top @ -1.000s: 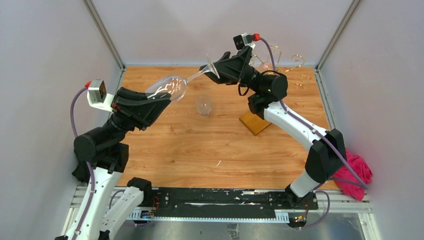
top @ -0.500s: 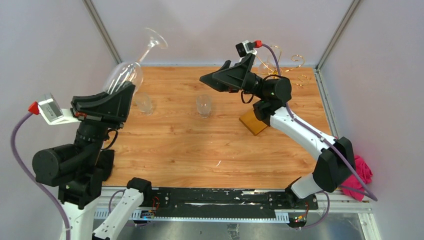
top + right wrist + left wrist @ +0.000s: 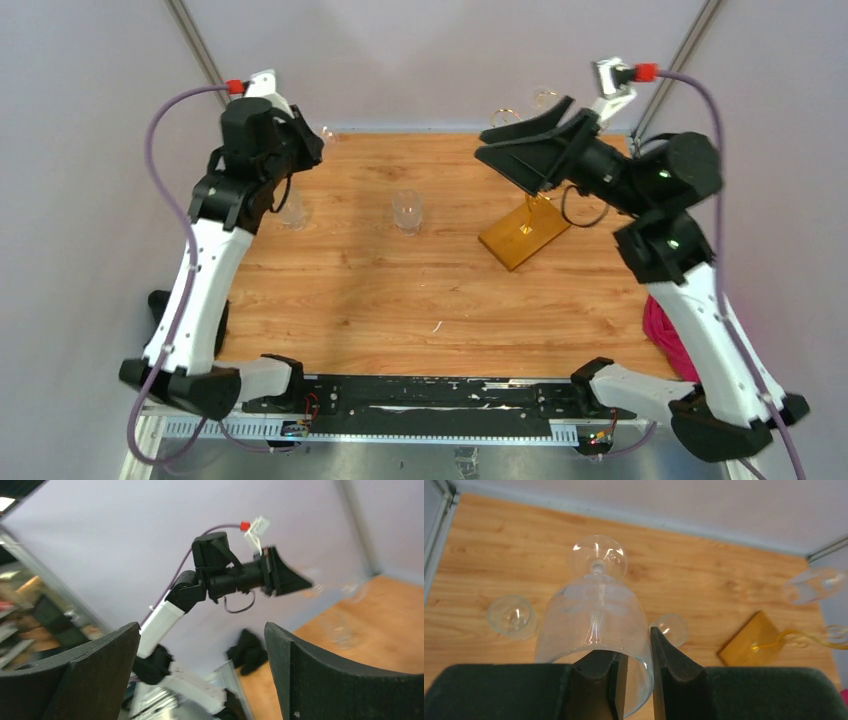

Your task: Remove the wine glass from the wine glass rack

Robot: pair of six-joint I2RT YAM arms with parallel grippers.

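Over the far left corner of the worktop (image 3: 400, 300), the left gripper (image 3: 636, 667) pinches the wine glass (image 3: 594, 610) by its rim, foot towards the table. The rack (image 3: 515, 240) stands well apart near the far right corner, beneath the right gripper (image 3: 480, 143), whose fingers are spread wide.

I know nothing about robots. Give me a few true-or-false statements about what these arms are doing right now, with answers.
1. The left fingers pinch the rim of the wine glass. True.
2. The right fingers are closed on a glass. False: they are spread wide with nothing between them.
3. An empty glass stands on the table between the two arms. True.
4. The rack sits on the table's left side. False: its amber base is on the right side, below the right arm.
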